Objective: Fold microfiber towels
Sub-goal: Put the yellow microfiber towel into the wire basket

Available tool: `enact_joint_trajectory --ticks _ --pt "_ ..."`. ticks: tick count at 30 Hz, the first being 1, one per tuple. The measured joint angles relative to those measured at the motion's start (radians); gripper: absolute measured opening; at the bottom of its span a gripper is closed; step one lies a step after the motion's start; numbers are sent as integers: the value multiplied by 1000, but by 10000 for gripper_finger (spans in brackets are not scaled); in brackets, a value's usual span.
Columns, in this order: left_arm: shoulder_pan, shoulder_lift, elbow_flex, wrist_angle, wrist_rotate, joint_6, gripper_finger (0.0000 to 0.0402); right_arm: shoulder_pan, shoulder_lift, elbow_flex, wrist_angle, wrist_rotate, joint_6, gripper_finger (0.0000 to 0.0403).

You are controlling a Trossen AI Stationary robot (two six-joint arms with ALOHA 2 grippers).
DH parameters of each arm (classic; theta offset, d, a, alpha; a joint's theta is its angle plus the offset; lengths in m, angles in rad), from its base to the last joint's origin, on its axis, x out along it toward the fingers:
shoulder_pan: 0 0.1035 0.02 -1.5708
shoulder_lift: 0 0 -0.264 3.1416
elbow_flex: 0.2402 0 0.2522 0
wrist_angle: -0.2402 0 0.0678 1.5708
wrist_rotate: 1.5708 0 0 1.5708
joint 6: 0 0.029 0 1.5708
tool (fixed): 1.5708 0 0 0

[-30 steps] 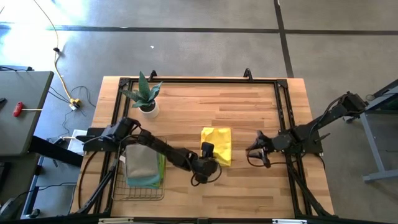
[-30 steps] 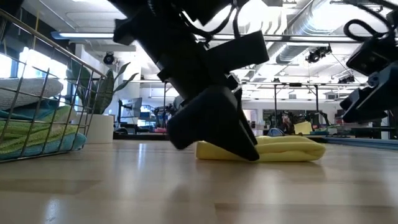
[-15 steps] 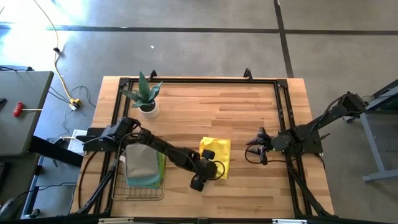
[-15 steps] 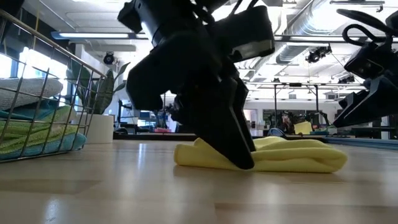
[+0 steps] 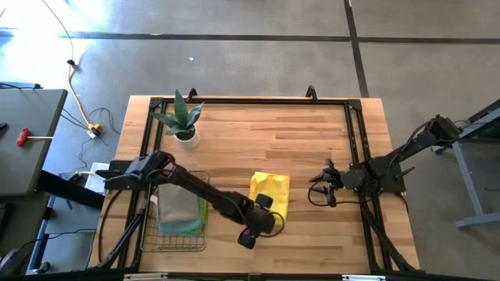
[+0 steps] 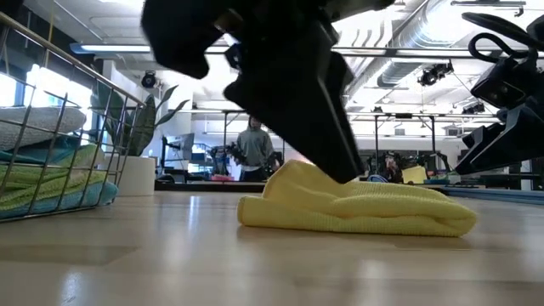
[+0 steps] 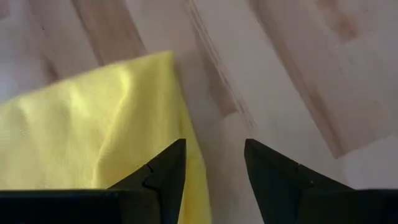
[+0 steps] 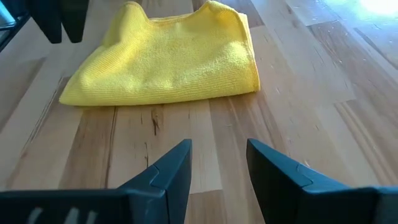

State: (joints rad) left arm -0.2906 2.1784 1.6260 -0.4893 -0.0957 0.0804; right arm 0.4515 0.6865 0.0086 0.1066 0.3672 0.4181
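Your wooden counter (image 5: 312, 133) is seen from straight above. Just below its centre lies a folded yellow towel (image 5: 269, 195), flat on the wood.

Your left hand (image 5: 262, 222) sits at the towel's 7 o'clock corner, its arm reaching in from the counter's 9 o'clock side. In the left wrist view its two dark fingers (image 7: 158, 177) stand apart, empty, one finger over the yellow cloth's edge and the other over bare wood. Whether that finger touches the cloth is hard to tell.

Your right hand (image 5: 326, 183) waits at the towel's 3 o'clock, near it but clear. Its fingers (image 8: 165, 174) are also spread and hold nothing.

At the counter's 8 o'clock edge stands a wire basket (image 5: 176, 242) holding a stack of folded towels (image 5: 178, 207), grey on top with green and teal showing beneath. A small potted plant (image 5: 183, 121) stands at 10 o'clock. In the low view, a person (image 6: 252, 146) stands far off in the room behind.
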Motion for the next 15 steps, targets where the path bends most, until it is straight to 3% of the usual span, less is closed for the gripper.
enact_joint_trajectory --ticks 4,8,15 --pt "-27 -1 0 -59 -148 -102 155 0 0 0 -1 0 0 146" --pt "-36 -2 1 -62 -137 -250 171 0 0 0 -2 0 0 146" --pt "-55 17 4 -58 -220 -126 247 0 0 0 -2 0 0 146"
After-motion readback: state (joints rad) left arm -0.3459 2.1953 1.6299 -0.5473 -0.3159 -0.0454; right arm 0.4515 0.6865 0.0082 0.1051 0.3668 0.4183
